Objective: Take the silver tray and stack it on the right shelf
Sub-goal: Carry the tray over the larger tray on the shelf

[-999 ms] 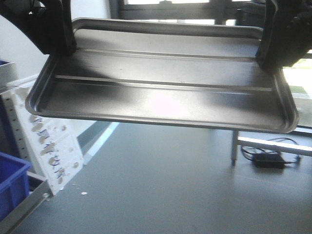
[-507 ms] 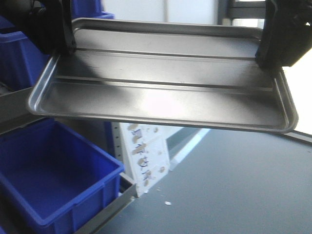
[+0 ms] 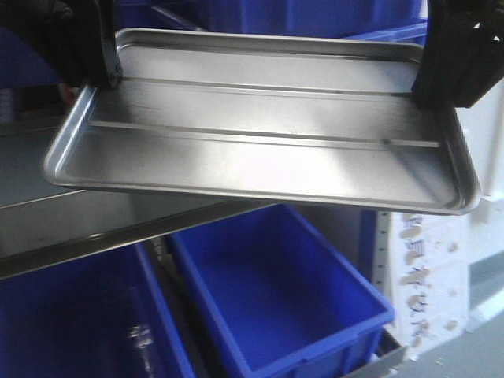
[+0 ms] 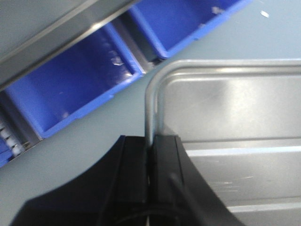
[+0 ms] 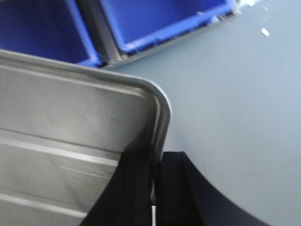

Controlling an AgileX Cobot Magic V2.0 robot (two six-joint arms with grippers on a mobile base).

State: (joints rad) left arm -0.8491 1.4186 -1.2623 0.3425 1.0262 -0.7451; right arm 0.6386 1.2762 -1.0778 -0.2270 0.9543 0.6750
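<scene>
Front view: the silver tray hangs in the air, well above the blue bins. The left gripper has one short end and the right gripper the other. Gripping both ends likely keeps so wide and shallow a piece level and stops it twisting. A steel ledge runs below its left end. No roller shelf can be made out, so the tray is judged to be in transit and not yet stacked.

Left wrist view: the jaws pinch the raised rim near a rounded corner, one jaw inside and one outside.

Right wrist view: the same hold, with the jaws pressed onto the rim beside the corner and a bin beyond it.
</scene>
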